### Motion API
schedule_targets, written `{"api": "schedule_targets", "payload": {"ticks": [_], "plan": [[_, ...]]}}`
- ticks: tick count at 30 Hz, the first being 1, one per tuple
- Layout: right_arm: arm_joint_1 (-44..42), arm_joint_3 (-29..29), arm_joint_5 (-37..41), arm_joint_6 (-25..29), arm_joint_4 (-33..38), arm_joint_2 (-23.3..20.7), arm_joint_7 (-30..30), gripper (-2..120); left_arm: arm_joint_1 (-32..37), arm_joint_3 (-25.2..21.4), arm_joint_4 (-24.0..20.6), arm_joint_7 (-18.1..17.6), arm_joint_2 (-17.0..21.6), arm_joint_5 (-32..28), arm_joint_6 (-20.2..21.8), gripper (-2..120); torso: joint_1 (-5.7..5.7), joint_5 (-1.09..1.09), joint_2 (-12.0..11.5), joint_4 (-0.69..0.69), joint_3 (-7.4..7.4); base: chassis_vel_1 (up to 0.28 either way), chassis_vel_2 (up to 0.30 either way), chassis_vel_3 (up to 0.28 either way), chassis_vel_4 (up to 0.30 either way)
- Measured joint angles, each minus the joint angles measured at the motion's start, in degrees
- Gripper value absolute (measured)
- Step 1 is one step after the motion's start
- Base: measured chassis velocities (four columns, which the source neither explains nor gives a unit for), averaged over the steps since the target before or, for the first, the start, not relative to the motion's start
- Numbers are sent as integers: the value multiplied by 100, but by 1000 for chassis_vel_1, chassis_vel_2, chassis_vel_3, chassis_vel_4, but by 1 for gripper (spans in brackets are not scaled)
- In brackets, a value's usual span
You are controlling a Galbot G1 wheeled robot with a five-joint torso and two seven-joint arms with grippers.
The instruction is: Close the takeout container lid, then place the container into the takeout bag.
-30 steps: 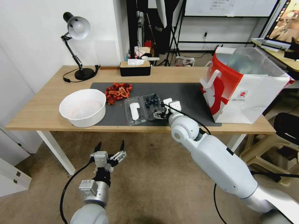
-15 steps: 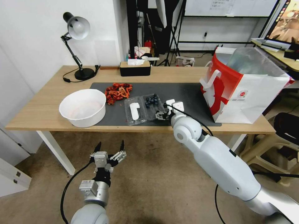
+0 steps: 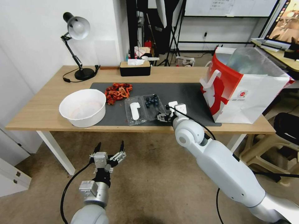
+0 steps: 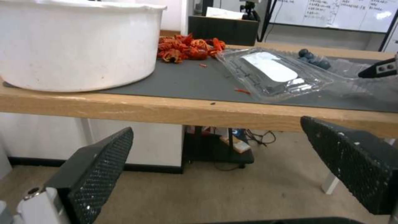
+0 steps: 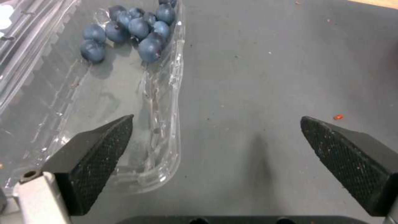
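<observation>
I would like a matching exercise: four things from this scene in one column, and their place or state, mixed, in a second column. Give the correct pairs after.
1. takeout container
2. takeout bag
3. left claw
4. right claw

a. open, low in front of the table
b. lying open on the dark mat
c. open, beside the box's berry half
d. standing upright at the table's right end

Pairs: 1-b, 2-d, 3-a, 4-c

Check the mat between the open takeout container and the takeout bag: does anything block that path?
Nothing visible does. The dark mat lies bare between the takeout container and the takeout bag; the open right gripper sits at the container's near right corner.
</observation>
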Motion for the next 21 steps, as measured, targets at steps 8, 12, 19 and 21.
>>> {"api": "schedule_targets", "payload": {"ticks": [8,12,19,21], "plan": [[-126,21,41,0,135,16,111,100,8,3,6,-3,-7,10,-44,100,0,0,0,0,0,0,0,0,0],[-176,31,86,1,164,44,177,100,11,0,8,-11,-9,15,-63,100,0,0,0,0,0,0,0,0,0],[-204,19,233,1,221,100,417,100,13,-11,14,-28,-9,21,-92,100,0,0,0,0,0,0,0,0,0],[-222,5,345,1,250,143,548,100,12,-15,20,-40,-9,23,-103,100,0,0,0,0,0,0,0,0,0]]}}
